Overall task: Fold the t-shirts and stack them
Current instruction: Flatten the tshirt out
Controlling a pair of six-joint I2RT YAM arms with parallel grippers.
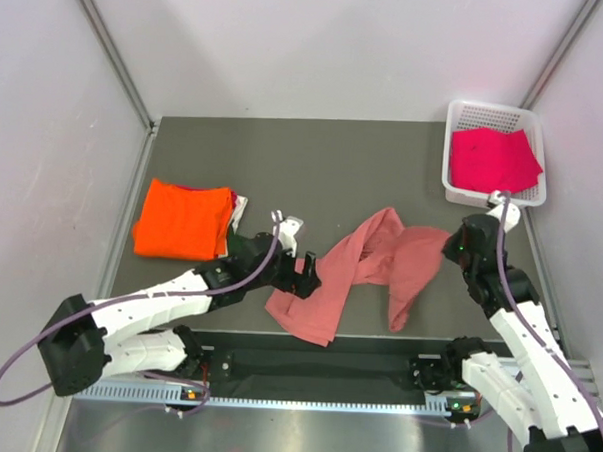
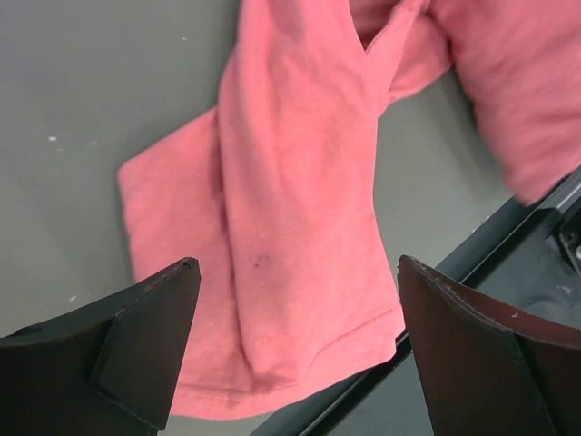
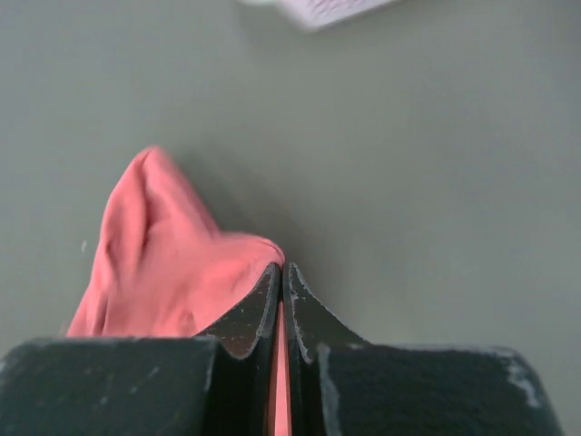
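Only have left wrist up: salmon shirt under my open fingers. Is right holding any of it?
Observer: Yes. The right gripper is shut on the right end of the salmon-pink shirt, pinching a fold of cloth.
Operator: Anything folded yet?
Observer: An orange shirt lies folded flat at the left of the table, apart from yours.
Operator: And the third?
Observer: The magenta shirt sits in the white basket at the far right corner.
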